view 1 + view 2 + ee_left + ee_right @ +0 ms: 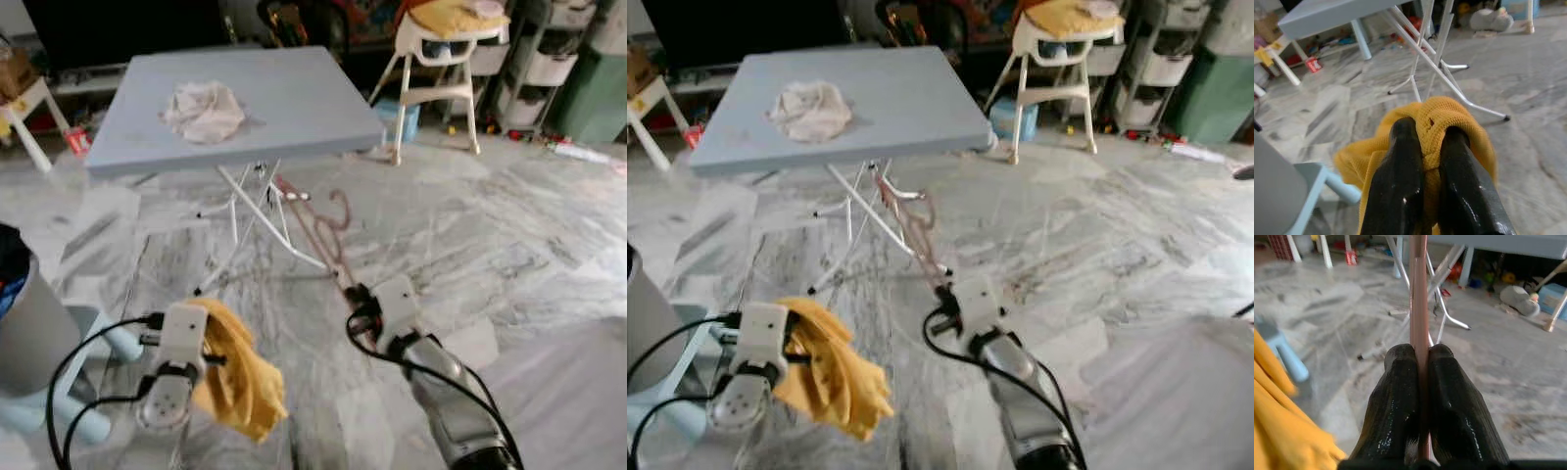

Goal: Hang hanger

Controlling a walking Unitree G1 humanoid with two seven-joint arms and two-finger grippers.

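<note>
— What's over on the left from where you stand?

— A pale grey bin [34, 328] and a light blue plastic stool [93, 338] beside it on the marble floor [490, 245]. Just right of those, the left pincer [1422, 161] has its two black fingers [1400, 176] pressed on a bunched mustard-yellow knitted cloth [240, 377], which droops below the wrist, off the floor.

— And further back?

— A light blue-grey square folding tabletop [294, 98] on white crossed legs [255, 211], with a crumpled cream rag [204, 110] lying toward its left half.

— Where's the hanger?

— The thin rose-pink metal hanger [318, 230] is in the air in front of the table's legs, low above the floor. The right pincer [1420, 382] pinches its straight bar, fingers [1396, 396] closed tight either side of it; the hook end points away toward the table.

— Anything past that?

— Far right at the back, a white high chair [436, 69] with a yellow cushion [456, 17], and white shelving [549, 59] next to it.
</note>
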